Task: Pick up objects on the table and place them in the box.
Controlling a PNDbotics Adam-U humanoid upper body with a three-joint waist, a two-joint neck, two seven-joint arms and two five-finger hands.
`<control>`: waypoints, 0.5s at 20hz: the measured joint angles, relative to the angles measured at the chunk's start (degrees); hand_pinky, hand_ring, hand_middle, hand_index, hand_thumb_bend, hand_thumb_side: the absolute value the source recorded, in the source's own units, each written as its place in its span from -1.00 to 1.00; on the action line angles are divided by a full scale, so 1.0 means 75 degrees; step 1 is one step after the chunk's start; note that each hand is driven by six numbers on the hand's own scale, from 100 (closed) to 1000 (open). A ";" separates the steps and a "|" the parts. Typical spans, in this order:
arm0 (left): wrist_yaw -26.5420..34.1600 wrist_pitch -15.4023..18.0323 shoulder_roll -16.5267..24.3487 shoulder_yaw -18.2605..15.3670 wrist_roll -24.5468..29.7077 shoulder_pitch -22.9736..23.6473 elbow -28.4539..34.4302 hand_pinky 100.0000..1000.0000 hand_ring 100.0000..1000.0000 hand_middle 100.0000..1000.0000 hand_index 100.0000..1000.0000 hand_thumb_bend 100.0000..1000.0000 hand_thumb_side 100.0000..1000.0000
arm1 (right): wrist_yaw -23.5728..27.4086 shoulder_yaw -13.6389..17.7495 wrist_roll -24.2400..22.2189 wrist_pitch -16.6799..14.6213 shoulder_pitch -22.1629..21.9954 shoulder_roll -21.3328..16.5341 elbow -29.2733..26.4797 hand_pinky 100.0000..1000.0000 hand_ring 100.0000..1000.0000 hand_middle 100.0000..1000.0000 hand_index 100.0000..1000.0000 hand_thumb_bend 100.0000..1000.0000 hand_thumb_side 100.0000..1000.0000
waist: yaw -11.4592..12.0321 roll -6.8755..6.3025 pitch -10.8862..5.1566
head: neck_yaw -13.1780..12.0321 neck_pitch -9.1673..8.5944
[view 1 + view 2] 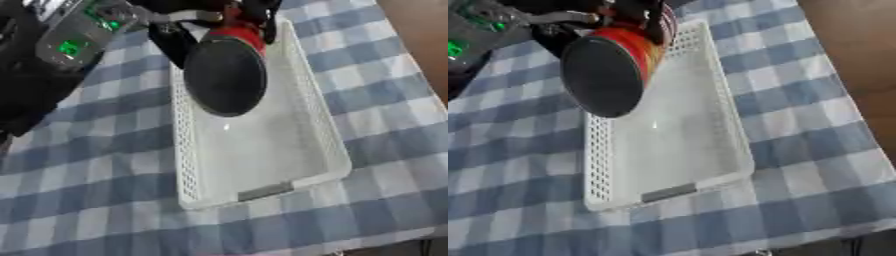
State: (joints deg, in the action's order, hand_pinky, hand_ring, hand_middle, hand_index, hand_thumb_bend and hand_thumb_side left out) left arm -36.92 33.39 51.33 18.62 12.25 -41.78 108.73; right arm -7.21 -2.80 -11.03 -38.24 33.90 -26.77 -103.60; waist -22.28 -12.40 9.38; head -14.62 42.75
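Note:
A red can with a dark round end (605,75) hangs tilted above the far half of the white mesh box (332,150), its dark end facing me. My left hand (173,42) reaches in from the upper left and is shut on the can, with black fingers (656,22) curled over its red side. The inside of the box that shows is bare white; the can hides its far end. My right hand does not show in either view.
A blue and white checked cloth (87,200) covers the table. My left forearm with green lights (74,45) fills the upper left corner. Brown floor (850,40) lies past the table's right edge, and the near edge runs along the bottom right.

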 measured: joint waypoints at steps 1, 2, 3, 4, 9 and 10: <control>0.0023 0.0012 0.0000 0.0000 -0.0003 0.0002 -0.0021 0.64 0.70 0.83 1.00 -0.20 0.02 | -0.0003 -0.0001 -0.0006 -0.0006 0.0000 0.0000 0.0000 -0.45 -0.06 0.22 0.60 -1.00 1.00 | 0.0003 -0.0001 0.0005 | 0.0000 0.0000; 0.0039 0.0031 -0.0001 0.0002 0.0016 0.0006 -0.0044 0.79 0.82 0.92 1.00 -0.19 0.24 | -0.0015 -0.0001 -0.0009 -0.0009 0.0000 -0.0001 0.0000 -0.45 -0.06 0.22 0.60 -1.00 1.00 | 0.0003 -0.0001 0.0013 | 0.0001 0.0000; 0.0064 0.0057 -0.0001 0.0003 0.0054 0.0018 -0.0072 0.97 0.94 1.00 1.00 -0.15 0.48 | -0.0024 -0.0001 -0.0011 -0.0010 0.0001 -0.0001 0.0000 -0.45 -0.06 0.22 0.60 -1.00 1.00 | 0.0001 -0.0001 0.0023 | 0.0001 0.0001; 0.0098 0.0088 -0.0001 0.0007 0.0108 0.0028 -0.0110 1.00 1.00 1.00 1.00 -0.11 0.56 | -0.0029 -0.0001 -0.0012 -0.0012 0.0002 -0.0002 0.0001 -0.45 -0.06 0.22 0.60 -1.00 1.00 | 0.0001 -0.0001 0.0029 | 0.0001 0.0001; 0.0301 0.0195 -0.0001 0.0046 0.0498 0.0057 -0.0227 1.00 1.00 1.00 1.00 0.05 0.74 | -0.0055 -0.0001 -0.0011 -0.0014 0.0006 -0.0006 0.0005 -0.45 -0.06 0.22 0.60 -1.00 1.00 | -0.0005 -0.0001 0.0037 | 0.0003 0.0001; 0.0326 0.0209 -0.0001 0.0046 0.0568 0.0057 -0.0240 1.00 1.00 1.00 1.00 0.07 0.74 | -0.0056 -0.0001 -0.0011 -0.0015 0.0006 -0.0007 0.0006 -0.45 -0.06 0.22 0.60 -1.00 1.00 | -0.0004 -0.0001 0.0037 | 0.0004 0.0001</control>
State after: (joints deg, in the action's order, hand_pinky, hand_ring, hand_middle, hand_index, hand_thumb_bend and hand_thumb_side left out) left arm -34.48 34.96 51.32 18.96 16.51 -41.35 106.93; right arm -7.63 -2.81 -11.11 -38.35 33.95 -26.83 -103.56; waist -22.31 -12.40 9.66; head -14.59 42.75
